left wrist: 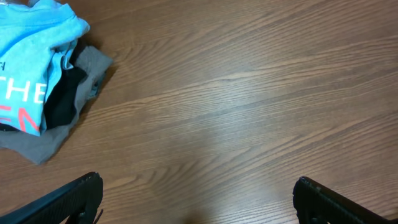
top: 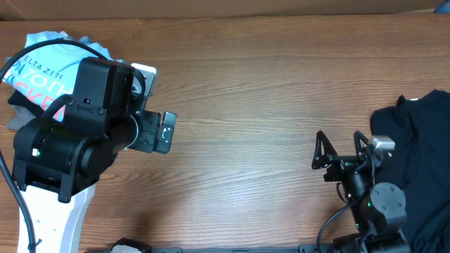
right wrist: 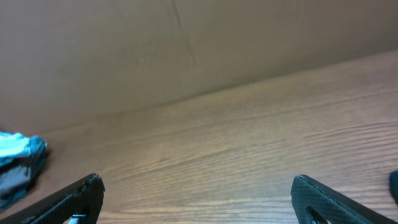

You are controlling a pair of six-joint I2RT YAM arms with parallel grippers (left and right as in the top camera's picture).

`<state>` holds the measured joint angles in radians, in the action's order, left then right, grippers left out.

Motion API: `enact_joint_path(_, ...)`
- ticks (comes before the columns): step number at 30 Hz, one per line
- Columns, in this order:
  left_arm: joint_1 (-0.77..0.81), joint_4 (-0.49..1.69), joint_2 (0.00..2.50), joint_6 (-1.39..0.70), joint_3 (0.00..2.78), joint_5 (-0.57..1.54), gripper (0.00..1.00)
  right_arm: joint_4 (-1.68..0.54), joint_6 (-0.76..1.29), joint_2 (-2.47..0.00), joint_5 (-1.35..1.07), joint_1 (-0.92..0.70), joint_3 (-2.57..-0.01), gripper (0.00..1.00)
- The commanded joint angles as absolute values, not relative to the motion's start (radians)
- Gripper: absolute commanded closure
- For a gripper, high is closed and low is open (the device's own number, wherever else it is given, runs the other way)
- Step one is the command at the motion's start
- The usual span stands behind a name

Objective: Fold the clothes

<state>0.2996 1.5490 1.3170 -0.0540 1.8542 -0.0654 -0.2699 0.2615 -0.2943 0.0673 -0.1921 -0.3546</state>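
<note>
The clothes lie in two places. A crumpled pile topped by a light blue T-shirt (top: 49,60) with pink and white lettering sits at the far left, partly covered by my left arm (top: 77,140). In the left wrist view the blue T-shirt (left wrist: 31,50) lies over a black piece and a grey garment (left wrist: 43,140). A black garment (top: 422,154) is spread at the right edge. My left gripper (left wrist: 196,186) is open over bare wood, right of the pile. My right gripper (top: 341,144) is open and empty, just left of the black garment.
The wooden table (top: 267,91) stretches between the two heaps. A cardboard wall (right wrist: 186,50) stands along the far edge. The left arm's white base (top: 49,218) and a black cable (top: 17,190) occupy the near left corner.
</note>
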Motion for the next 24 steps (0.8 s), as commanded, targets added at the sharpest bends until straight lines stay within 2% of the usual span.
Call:
enact_joint_path(1, 0.302, 1.547, 1.322, -0.075, 1.869, -0.078, 0.0, -0.226, 0.262, -0.228, 0.005, -0.162, -0.29, 0.0)
enact_joint_path(11, 0.302, 1.547, 1.324, -0.075, 1.869, -0.078, 0.0, -0.197, 0.262, 0.0, 0.005, -0.128, -0.154, 0.0)
enact_joint_path(21, 0.302, 1.547, 1.325, -0.075, 1.869, -0.078, 0.0, -0.004, 0.261, -0.003, -0.025, -0.128, -0.006, 0.0)
enact_joint_path(24, 0.302, 1.547, 1.325, -0.075, 1.869, -0.078, 0.0, -0.039, 0.262, -0.003, -0.022, -0.128, -0.008, 0.0)
